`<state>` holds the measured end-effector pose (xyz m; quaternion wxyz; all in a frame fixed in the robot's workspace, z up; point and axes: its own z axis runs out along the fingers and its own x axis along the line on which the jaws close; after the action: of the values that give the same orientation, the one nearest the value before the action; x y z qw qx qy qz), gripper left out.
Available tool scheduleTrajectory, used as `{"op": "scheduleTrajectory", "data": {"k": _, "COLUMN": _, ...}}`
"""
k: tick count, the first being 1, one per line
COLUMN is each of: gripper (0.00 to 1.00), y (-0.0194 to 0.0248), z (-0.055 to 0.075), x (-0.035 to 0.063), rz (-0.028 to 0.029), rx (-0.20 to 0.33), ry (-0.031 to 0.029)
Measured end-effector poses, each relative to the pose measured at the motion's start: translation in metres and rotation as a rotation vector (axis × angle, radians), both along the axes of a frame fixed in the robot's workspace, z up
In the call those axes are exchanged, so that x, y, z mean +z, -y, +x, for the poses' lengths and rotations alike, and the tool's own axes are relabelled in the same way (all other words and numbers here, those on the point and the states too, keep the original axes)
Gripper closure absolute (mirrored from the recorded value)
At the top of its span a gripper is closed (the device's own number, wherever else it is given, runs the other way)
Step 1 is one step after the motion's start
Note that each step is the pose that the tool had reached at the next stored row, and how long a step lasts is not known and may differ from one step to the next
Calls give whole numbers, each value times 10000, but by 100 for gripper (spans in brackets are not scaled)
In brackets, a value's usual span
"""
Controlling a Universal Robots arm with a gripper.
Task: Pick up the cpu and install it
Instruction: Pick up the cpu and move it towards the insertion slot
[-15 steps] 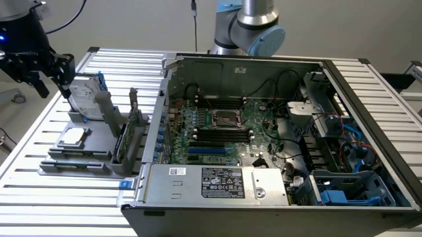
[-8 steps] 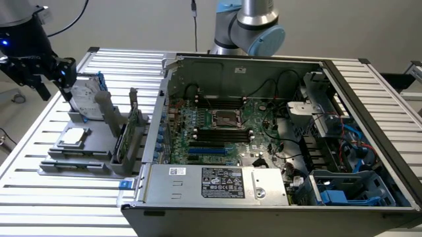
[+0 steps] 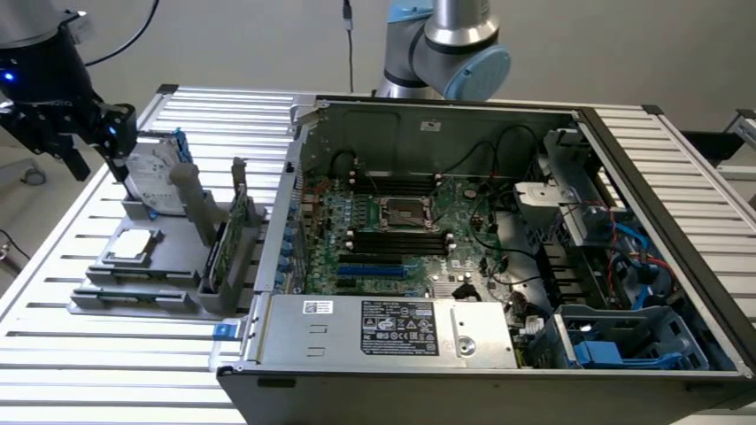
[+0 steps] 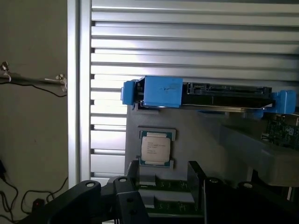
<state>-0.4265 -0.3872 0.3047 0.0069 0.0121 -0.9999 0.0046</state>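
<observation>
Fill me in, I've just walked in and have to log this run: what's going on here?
A robot arm's black claw hovers, open and empty, above a grey plastic holder tray beside an open metal computer case. The small flat square silver-topped cpu lies untouched in its tray slot, near a silver hard drive in a blue frame. It is not yet in the square black-framed socket on the green board.
</observation>
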Motion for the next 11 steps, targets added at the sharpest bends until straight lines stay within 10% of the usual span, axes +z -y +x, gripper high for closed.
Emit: {"op": "scheduleTrajectory", "data": {"k": 11, "gripper": 46, "y": 5, "z": 1, "x": -110, "rz": 0, "rx": -92, "ry": 0}}
